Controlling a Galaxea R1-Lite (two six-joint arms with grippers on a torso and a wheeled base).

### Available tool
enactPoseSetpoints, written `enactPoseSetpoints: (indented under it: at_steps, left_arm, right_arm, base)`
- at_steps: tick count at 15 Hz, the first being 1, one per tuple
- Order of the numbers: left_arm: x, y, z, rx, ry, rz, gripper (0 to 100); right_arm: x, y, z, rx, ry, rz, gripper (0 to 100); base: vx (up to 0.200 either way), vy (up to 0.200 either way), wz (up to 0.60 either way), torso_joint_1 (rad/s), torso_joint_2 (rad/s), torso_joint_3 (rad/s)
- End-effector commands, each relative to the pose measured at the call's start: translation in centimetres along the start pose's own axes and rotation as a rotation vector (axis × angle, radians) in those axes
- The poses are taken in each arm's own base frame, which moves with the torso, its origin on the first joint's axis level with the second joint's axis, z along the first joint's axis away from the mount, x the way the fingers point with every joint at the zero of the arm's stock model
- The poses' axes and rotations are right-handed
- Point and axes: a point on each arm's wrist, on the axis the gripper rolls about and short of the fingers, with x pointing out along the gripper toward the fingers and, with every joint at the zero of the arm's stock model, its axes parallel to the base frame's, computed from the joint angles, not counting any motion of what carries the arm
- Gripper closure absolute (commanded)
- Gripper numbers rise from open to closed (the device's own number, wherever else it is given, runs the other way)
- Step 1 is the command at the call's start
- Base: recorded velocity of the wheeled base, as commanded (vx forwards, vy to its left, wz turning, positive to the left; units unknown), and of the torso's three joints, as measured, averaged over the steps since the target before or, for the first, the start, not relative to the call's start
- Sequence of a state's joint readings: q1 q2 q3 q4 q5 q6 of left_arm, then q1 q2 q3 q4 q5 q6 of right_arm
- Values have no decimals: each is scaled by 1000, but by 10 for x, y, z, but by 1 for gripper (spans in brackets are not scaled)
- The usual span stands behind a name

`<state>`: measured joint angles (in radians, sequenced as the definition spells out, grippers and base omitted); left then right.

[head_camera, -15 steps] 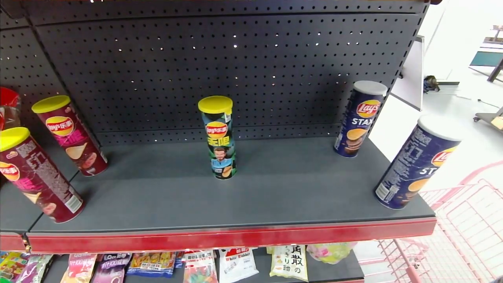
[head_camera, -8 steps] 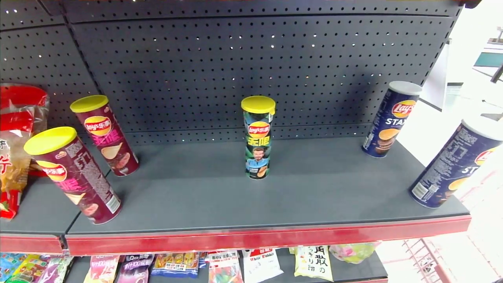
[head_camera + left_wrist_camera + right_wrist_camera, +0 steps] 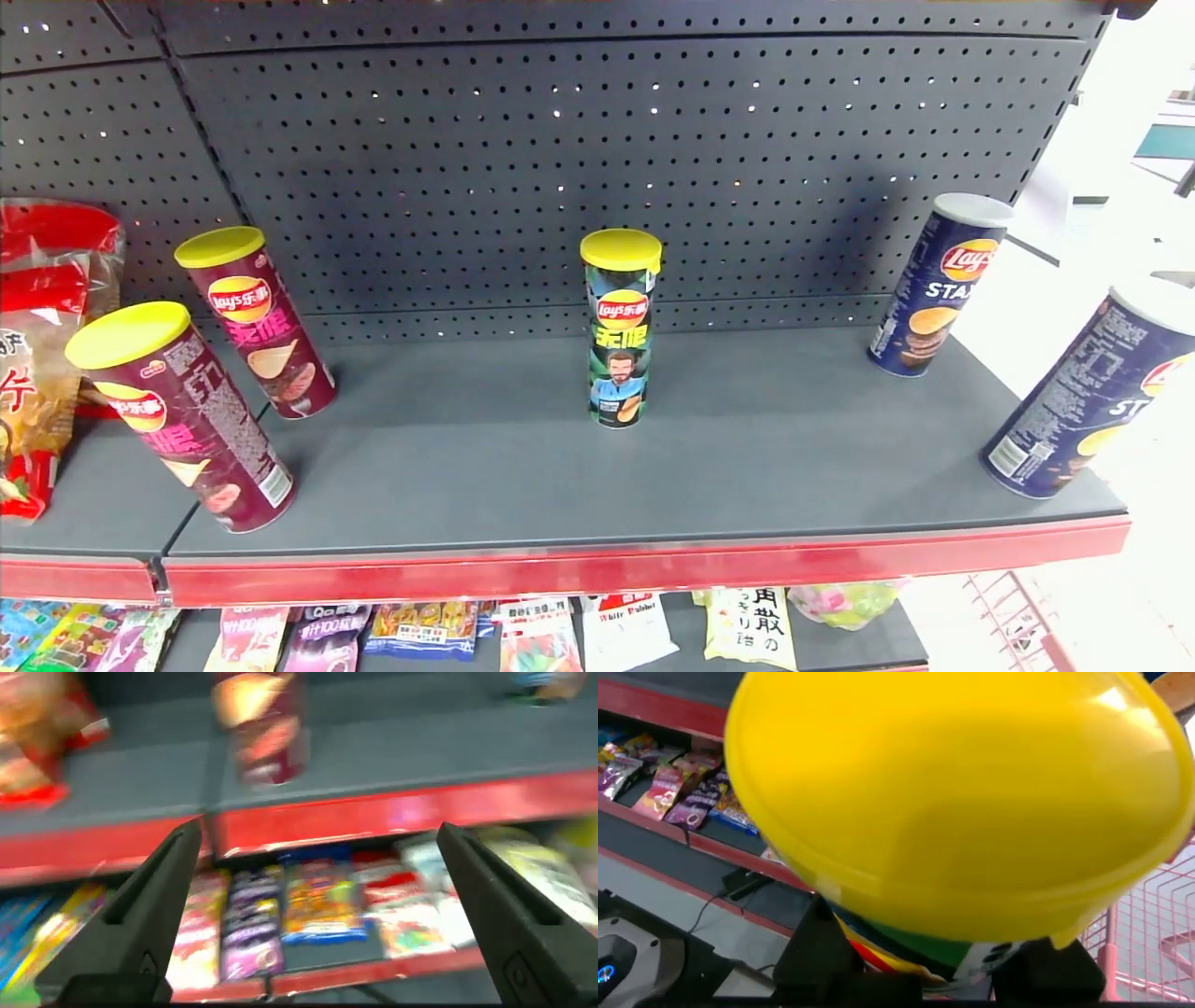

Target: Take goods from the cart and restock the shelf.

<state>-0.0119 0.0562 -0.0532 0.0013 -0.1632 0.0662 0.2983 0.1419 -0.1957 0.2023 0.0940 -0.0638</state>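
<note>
My head camera has swung left since a second ago. The whole shelf [image 3: 579, 476] sits further right in the picture and the pink cart [image 3: 1018, 625] has slid into the corner. The cans on the shelf keep their places.

My right gripper [image 3: 938, 971] clamps a yellow-lidded chip can [image 3: 957, 793] around its green body, lid towards the wrist camera, with the cart close by.

My left gripper [image 3: 322, 915] is spread wide with nothing in it. It faces the shelf's red front edge [image 3: 374, 821], with the snack bags [image 3: 318, 901] on the lower shelf [image 3: 873, 644] beyond its fingers.

On the shelf a green chip can [image 3: 619, 345] stands upright in the middle. There are two maroon chip cans [image 3: 182, 415] on the left and two dark blue chip cans [image 3: 934, 285] on the right. Each pair has one near and one far.
</note>
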Motion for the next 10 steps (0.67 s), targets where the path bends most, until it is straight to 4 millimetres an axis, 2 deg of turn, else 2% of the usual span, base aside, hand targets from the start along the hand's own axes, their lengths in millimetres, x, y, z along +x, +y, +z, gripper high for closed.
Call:
enactPoseSetpoints:
  at_steps: [1,2,3,5,6,8,10]
  left_arm:
    - [28,6,95,-18,30,-255,0]
    - [42,6,111,-11,44,-410,0]
    - [57,5,116,6,75,-528,0]
    - [94,6,120,17,159,-625,0]
    - [132,2,128,17,177,-689,0]
    - [195,-18,137,29,161,-811,0]
    - [251,-34,130,39,168,-852,0]
  right_arm:
    - [1,0,-8,-1,4,11,100]
    - [2,0,-11,0,20,9,100]
    - [4,0,-14,0,35,7,100]
    - [4,1,-17,0,31,4,100]
    - [3,1,-21,-2,15,6,100]
    - [2,1,-21,5,6,5,100]
    - [1,1,-21,3,2,7,100]
  base:
    - [0,0,0,0,0,0]
    - [0,0,0,0,0,0]
    - [0,0,0,0,0,0]
    - [0,0,0,0,0,0]
    - [0,0,0,0,0,0]
    - [0,0,0,0,0,0]
    - [0,0,0,0,0,0]
